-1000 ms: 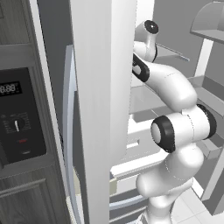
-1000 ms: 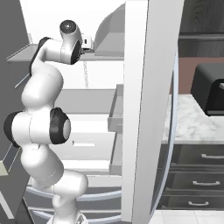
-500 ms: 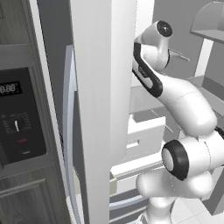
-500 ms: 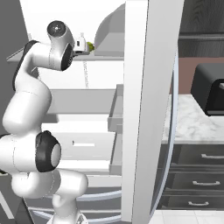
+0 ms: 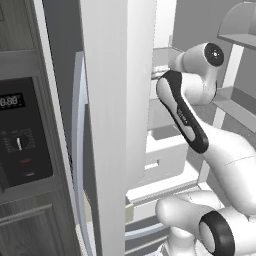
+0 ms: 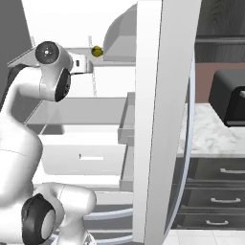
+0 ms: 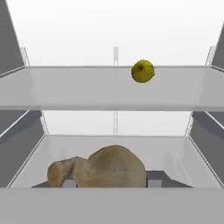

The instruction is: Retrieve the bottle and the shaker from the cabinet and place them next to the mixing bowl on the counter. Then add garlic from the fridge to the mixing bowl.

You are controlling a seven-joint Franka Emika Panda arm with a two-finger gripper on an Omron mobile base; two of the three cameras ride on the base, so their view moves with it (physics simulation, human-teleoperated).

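In the hand view a tan, lumpy garlic bulb point(image 7: 109, 168) lies right in front of the camera, above a lower fridge shelf point(image 7: 175, 153). My gripper point(image 7: 108, 183) is shut on it, one dark fingertip at each side of the bulb. My white arm reaches into the open fridge, with the hand point(image 6: 80, 62) at upper-shelf height and the wrist point(image 5: 210, 55) just past the door edge. The bottle, the shaker and the mixing bowl are out of view.
A yellow-green fruit point(image 7: 142, 71) point(image 6: 97, 50) sits on the upper glass shelf point(image 7: 65, 87). The open fridge door point(image 5: 115, 100) point(image 6: 158, 119) stands close beside the arm. A dark appliance point(image 6: 232, 95) rests on the marble counter point(image 6: 210, 139). An oven panel point(image 5: 20, 140) is at left.
The arm has refolded: its elbow has sunk low and the wrist has slid sideways and slightly down. The gripper's width has stayed about the same.
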